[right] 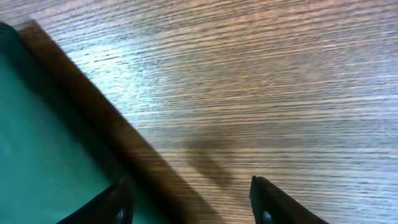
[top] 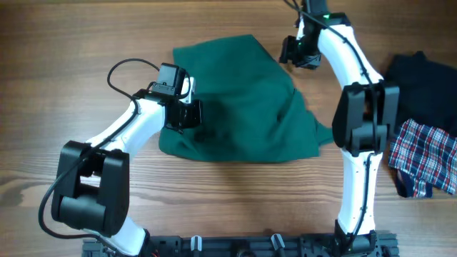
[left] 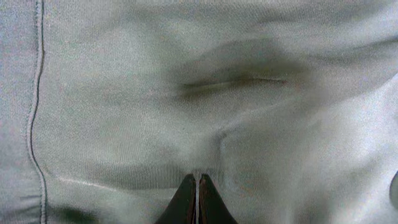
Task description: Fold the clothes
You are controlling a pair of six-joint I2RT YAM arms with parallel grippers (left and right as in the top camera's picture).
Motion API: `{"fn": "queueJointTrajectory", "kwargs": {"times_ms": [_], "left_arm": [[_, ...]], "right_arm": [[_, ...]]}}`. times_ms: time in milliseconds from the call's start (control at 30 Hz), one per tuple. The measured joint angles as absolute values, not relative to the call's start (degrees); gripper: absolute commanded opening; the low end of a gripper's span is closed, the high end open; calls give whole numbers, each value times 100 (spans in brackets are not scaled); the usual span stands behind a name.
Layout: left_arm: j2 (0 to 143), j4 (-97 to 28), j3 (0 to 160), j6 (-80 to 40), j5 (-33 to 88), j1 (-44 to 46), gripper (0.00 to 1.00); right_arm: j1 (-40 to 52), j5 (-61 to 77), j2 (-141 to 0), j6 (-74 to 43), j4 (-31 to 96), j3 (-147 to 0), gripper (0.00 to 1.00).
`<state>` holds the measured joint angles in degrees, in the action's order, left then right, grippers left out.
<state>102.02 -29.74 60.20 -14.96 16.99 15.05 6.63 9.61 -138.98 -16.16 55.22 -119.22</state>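
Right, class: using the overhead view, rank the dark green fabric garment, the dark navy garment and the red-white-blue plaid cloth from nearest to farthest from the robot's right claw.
1. Dark green fabric garment, mid-table, right beside the right claw.
2. Dark navy garment, far out on the robot's right.
3. Red-white-blue plaid cloth, same side, nearer the robot's base.

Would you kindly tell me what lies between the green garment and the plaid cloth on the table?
In the overhead view, the right arm stands between the green garment and the plaid cloth, with bare wooden table around it.
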Motion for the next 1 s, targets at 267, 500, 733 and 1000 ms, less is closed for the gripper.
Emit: {"fn": "queueJointTrajectory", "kwargs": {"times_ms": [267,500,733,1000], "left_arm": [[10388,-2956,6020,-1498,1699,1507,4],[10390,-2954,6020,-1496,1699,1507,4],[10390,-2956,6020,-1496,1699,1507,4],[10390,-2956,6020,-1498,1699,1507,4]], "right_arm": [[755,1667,-14005,-1343,5581,-11922,54],[740,2250,-14210,-1179,5544,-11935,30],[722,2665,-14346,-1192,5474,-11937,4],[373,2370,-14212,-1428,5629,-11937,4]]}}
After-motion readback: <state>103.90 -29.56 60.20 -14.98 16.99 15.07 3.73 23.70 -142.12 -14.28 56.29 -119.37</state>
